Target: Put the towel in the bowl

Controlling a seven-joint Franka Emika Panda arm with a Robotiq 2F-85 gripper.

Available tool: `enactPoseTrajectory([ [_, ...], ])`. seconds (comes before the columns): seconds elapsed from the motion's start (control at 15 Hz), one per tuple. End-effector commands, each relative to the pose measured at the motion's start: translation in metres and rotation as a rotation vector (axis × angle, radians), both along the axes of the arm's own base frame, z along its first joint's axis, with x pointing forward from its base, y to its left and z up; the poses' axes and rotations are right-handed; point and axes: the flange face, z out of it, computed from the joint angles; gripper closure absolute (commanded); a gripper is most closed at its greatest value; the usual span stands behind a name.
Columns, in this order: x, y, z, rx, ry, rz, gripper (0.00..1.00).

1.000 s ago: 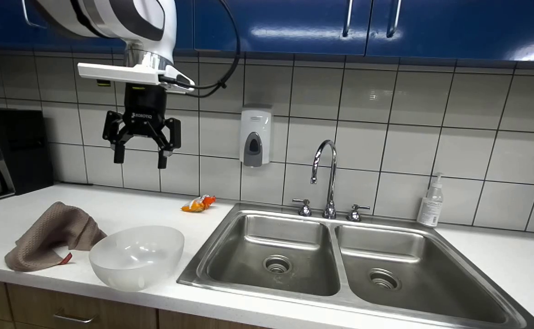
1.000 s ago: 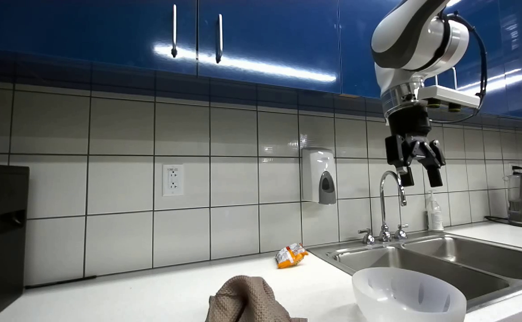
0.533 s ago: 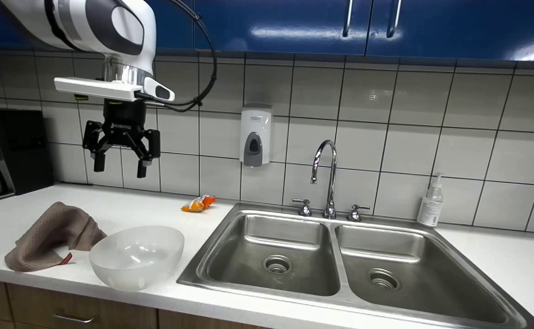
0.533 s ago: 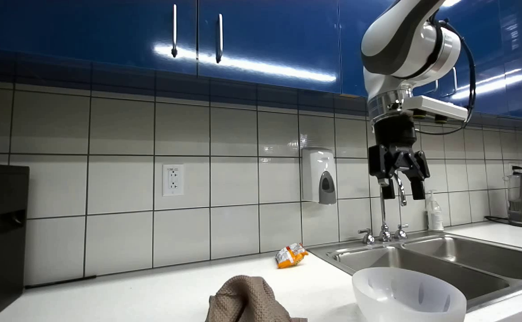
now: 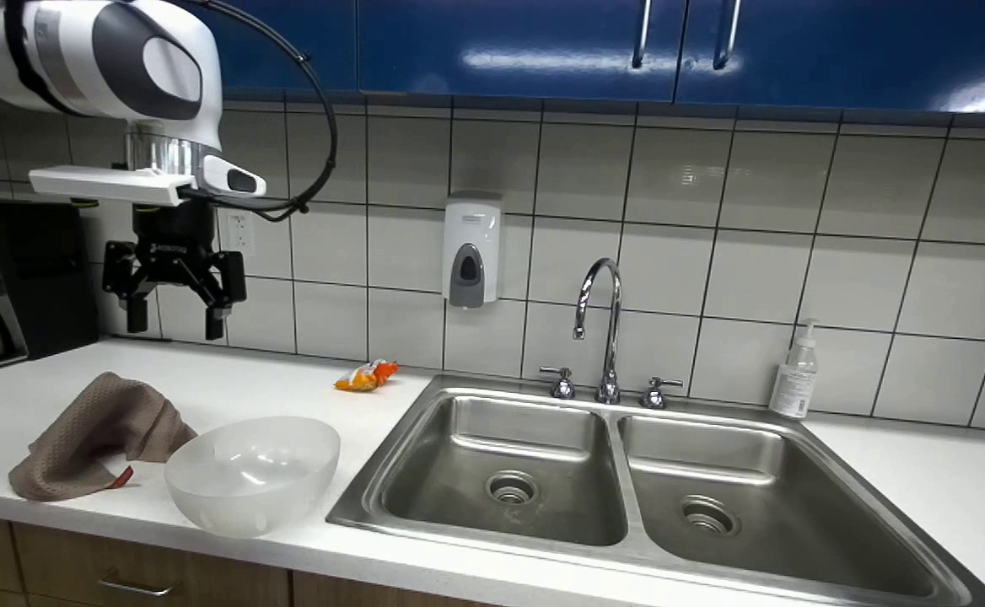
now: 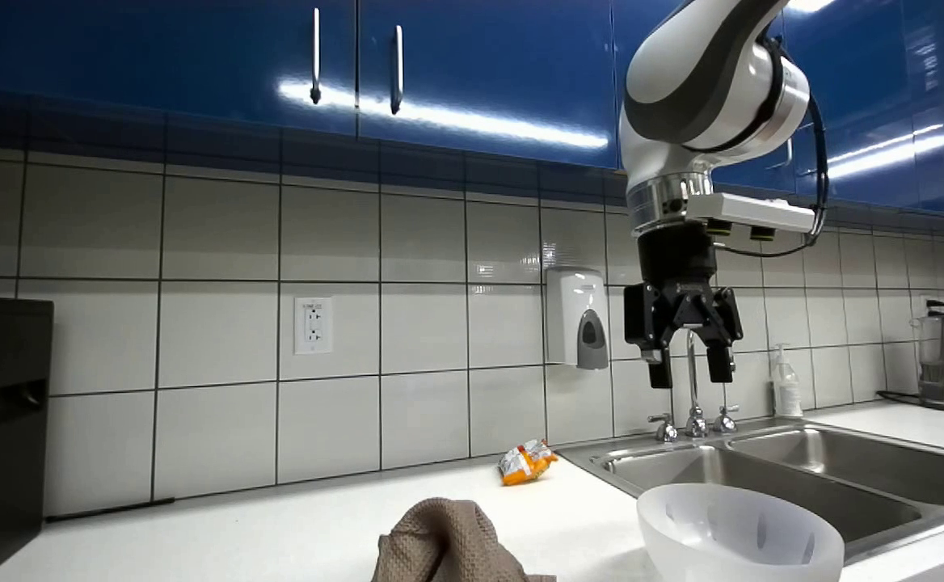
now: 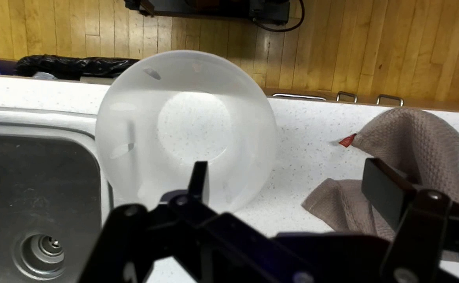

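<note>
Your pincer is released: fingers spread wide, tips pointing down. It hangs in the air over the table, higher than the towel and bowl in both exterior views.

Towel is on the table, outside the bowl. Brown, bunched, with a raised fold; a small red tag sticks out from it on the bowl side. Your wrist view shows a strip of bare table between the two, so near, but apart.

Bowl sits upright on the table, frosted and translucent, between the towel and the sink. From the wrist you look down into it and see its round base. Its rim covers part of the sink edge in that view; can't tell you whether they touch.

Wrist lineup for you: one finger crosses the bowl in that view, the other crosses the towel. Line-of-sight overlap, the pincer is above both.

Rest of your scene: steel sink has two basins, chrome faucet at its back edge. Pump bottle stands by one back corner of the sink, close to the tiled wall. Orange packet lies on the table near the other back corner. Soap dispenser is mounted on the tiled wall above the table. Black coffee machine stands on the table, on the towel's side. Blue cabinets run overhead, and a white power outlet shows on the tiled wall in both exterior views.
</note>
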Motion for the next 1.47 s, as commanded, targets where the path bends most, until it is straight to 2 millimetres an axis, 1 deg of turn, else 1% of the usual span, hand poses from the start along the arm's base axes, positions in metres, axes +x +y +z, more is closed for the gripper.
enactPoseTrajectory([
  [0.0,-0.02,0.034,-0.001,0.009,0.006,-0.01,0.0],
  [0.2,-0.035,0.066,-0.004,0.03,0.015,0.004,0.0],
  [0.47,-0.045,0.105,-0.012,0.034,0.007,-0.004,0.0],
  [0.73,-0.051,0.138,-0.021,0.023,-0.009,-0.008,0.0],
  [0.87,-0.049,0.151,-0.03,0.015,-0.018,-0.013,0.0],
  [1.0,-0.043,0.161,-0.04,0.013,-0.026,-0.024,0.0],
  [1.2,-0.031,0.172,-0.056,0.014,-0.033,-0.044,0.0],
  [1.4,-0.013,0.183,-0.07,0.02,-0.03,-0.064,0.0],
])
